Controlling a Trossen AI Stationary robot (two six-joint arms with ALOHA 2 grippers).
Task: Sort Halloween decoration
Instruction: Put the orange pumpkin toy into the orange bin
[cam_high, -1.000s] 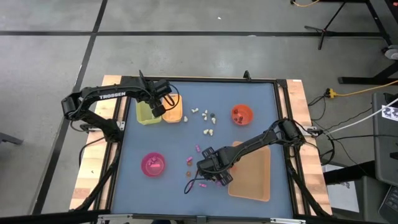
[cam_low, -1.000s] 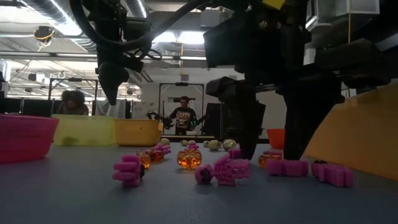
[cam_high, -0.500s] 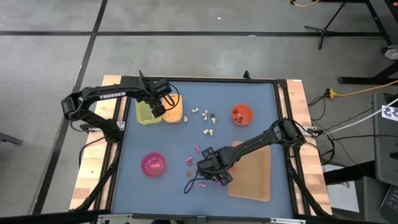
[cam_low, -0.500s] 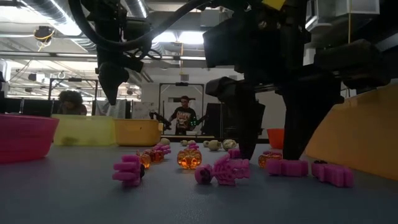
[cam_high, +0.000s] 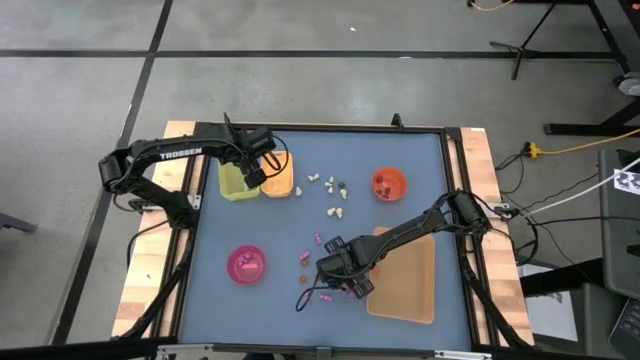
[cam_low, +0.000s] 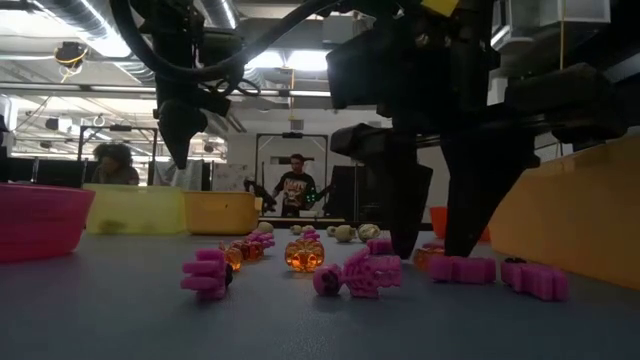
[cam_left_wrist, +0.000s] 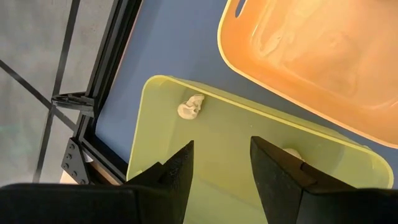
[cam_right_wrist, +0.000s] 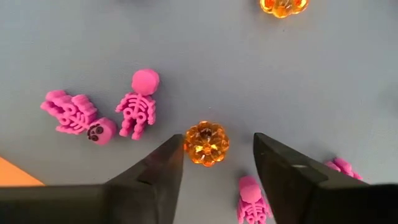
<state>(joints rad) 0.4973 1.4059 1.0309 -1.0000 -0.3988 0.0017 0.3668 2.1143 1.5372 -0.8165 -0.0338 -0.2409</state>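
Observation:
My right gripper points straight down near the table's front, open, with its fingers on either side of an orange pumpkin trinket that sits on the blue mat. Pink skeleton trinkets lie around it, and a second pumpkin lies farther off. In the low view the gripper stands low over that pumpkin. My left gripper hangs open over the green tray, which holds a cream skull. Cream trinkets lie at the far middle. My right gripper has one finger close against the pumpkin's side; whether it touches, I cannot tell. A clear gap shows between the pumpkin and the other finger. The pumpkin rests on the mat.
An orange tray stands beside the green tray at the far left. A pink bowl sits at the near left, a red bowl at the far right, and a tan tray just right of my right gripper. People stand behind the table.
My right gripper's fingers have drawn closer together around the pumpkin while the gripper stayed in place. The pumpkin and the other trinkets have not moved.

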